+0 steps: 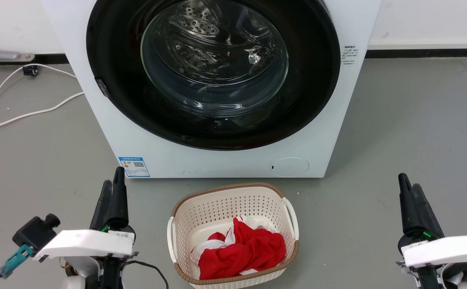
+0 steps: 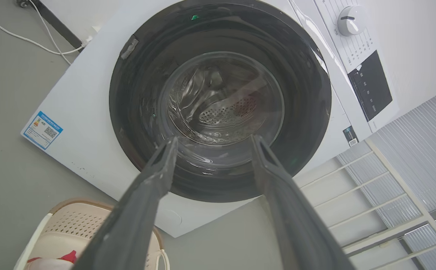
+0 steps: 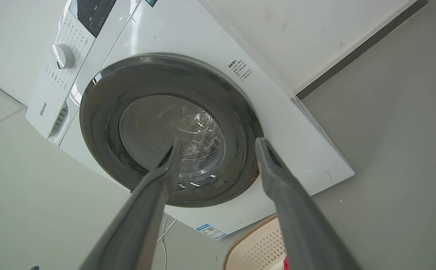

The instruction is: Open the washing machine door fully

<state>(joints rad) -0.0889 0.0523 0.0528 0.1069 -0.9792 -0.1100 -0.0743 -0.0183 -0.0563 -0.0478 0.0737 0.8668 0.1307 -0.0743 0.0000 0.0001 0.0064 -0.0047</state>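
Observation:
The white washing machine (image 1: 217, 162) stands ahead on the grey floor. Its door (image 1: 113, 72), a glossy black disc with a clear glass bowl, lies shut flat against the front. A small grey latch plate (image 1: 102, 87) sits on the door's left rim. My left gripper (image 1: 113, 176) is low at the left, open and holding nothing, well short of the machine. My right gripper (image 1: 408, 180) is low at the right, also open with nothing in it. In the left wrist view the door (image 2: 219, 101) shows beyond the open left gripper (image 2: 214, 138). In the right wrist view the door (image 3: 165, 127) lies beyond the right gripper (image 3: 218, 140).
A cream perforated basket (image 1: 185, 208) with red and white cloth (image 1: 243, 249) stands on the floor between my arms, just before the machine. White cables (image 1: 16, 116) trail across the floor at the left. A pale rack (image 2: 390, 180) stands beside the machine.

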